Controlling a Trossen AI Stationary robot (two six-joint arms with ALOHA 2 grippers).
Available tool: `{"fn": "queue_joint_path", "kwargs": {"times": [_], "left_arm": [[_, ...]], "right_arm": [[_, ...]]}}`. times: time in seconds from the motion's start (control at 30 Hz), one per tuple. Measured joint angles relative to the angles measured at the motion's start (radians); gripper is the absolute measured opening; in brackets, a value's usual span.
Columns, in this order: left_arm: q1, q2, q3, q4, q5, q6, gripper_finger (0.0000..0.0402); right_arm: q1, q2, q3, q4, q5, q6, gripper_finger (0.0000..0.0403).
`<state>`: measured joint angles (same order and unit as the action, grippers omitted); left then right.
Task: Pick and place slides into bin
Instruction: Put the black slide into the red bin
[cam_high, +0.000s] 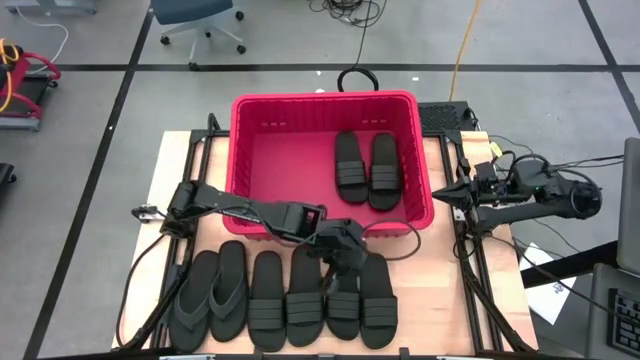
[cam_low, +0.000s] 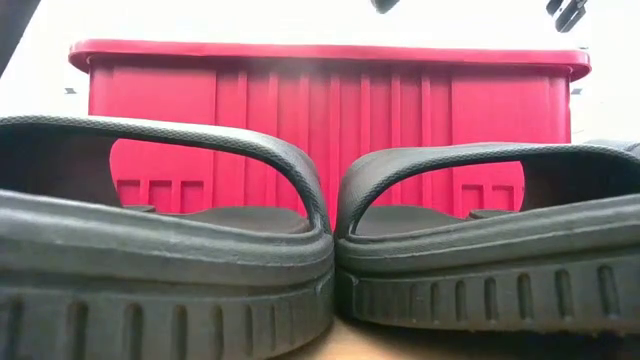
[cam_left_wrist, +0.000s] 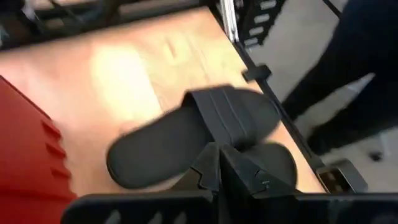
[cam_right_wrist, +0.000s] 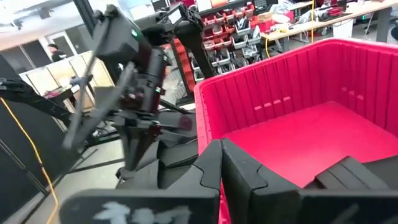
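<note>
Red plastic bin (cam_high: 250, 150) at the desk's (cam_high: 450, 290) far edge already holds two slides (cam_high: 366, 168). Four more and two flip-flops wait in a row (cam_high: 268, 300) before it. The left claw (cam_high: 345, 255), pinched shut and empty, hovers over one; the right claw (cam_high: 452, 196), also shut, idles beside the bin.

Place: a robotics lab or workshop
Floor: grey concrete (cam_high: 90, 110) marked with black tape lines (cam_high: 300, 67)
Furniture: a rolling office chair (cam_high: 197, 20) beyond the wooden surface (cam_high: 180, 160)
Storage: racks of red parts bins (cam_right_wrist: 217, 25), long workbenches (cam_right_wrist: 323, 18)
Cabling: a yellow cord (cam_high: 465, 40) trailing across the floor
</note>
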<state>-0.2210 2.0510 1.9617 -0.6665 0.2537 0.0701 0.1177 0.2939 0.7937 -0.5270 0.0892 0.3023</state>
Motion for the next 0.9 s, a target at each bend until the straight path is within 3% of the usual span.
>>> {"fn": "queue_joint_path", "kwargs": {"times": [0.37, 0.6, 0.77, 0.9], "left_arm": [[0.005, 0.152, 0.006, 0.221, -0.049, 0.036, 0.0007], [-0.003, 0.171, -0.003, 0.185, -0.062, 0.041, 0.0012], [-0.024, 0.153, 0.001, 0.134, 0.056, 0.128, 0.0012], [-0.076, 0.158, -0.003, 0.046, 0.036, 0.231, 0.0011]], "right_arm": [[0.000, 0.031, 0.000, 0.003, 0.072, -0.007, 0.0000], [0.000, 0.035, 0.000, 0.000, 0.071, -0.011, 0.0000], [0.000, 0.035, 0.000, -0.002, 0.067, -0.027, 0.0000], [0.000, 0.035, 0.000, -0.002, 0.062, -0.017, 0.0000]]}}
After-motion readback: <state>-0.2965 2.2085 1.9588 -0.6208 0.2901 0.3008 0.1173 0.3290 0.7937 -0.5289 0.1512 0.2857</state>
